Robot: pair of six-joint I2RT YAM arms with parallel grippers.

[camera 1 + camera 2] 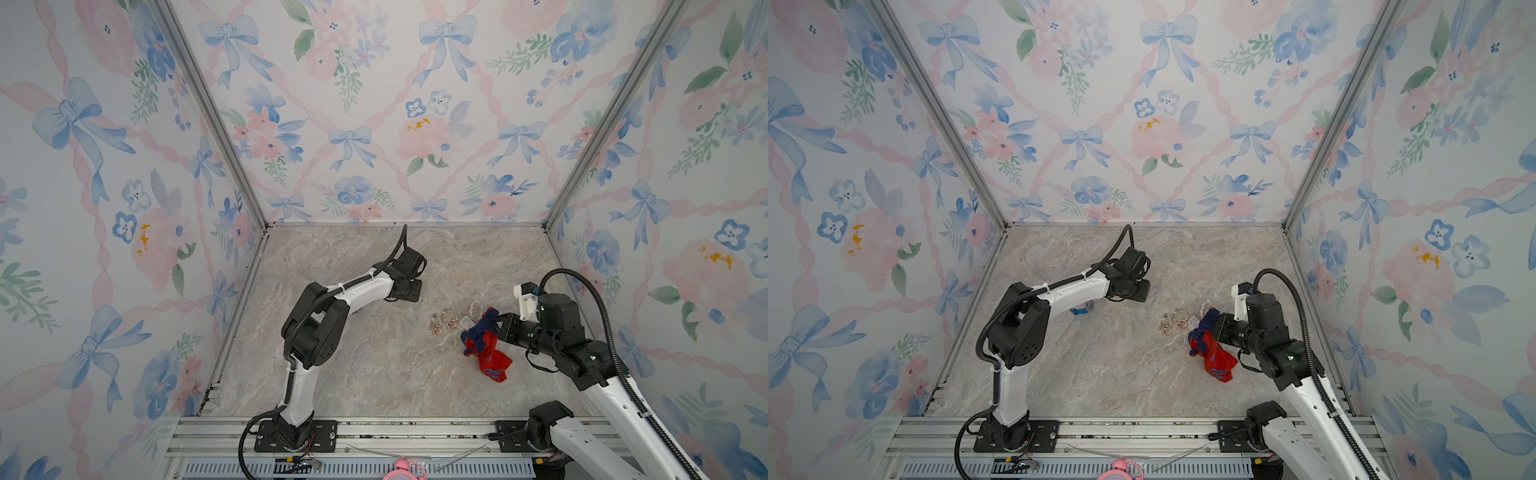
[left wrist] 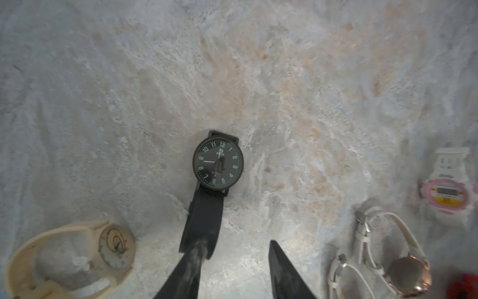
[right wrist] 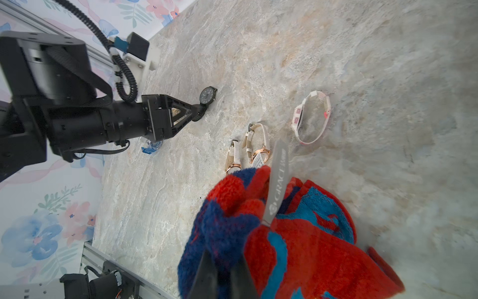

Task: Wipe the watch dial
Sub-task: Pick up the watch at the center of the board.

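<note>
On the worktop (image 1: 353,374), my right hand (image 3: 223,259) is clamping the red-and-blue cloth (image 1: 486,353), at 4 o'clock from my left hand (image 2: 235,243) in a top view. The left fingers (image 2: 186,266) are standing apart over the strap of the black watch (image 2: 218,161), which is lying dial-up. Wiping is not yet starting, I judge.

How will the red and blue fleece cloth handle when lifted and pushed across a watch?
Probably floppy: the red and blue fleece cloth bunches and droops from the right gripper. Likely light and grippy, given its fuzzy pile. Its grey label may flap.
</note>
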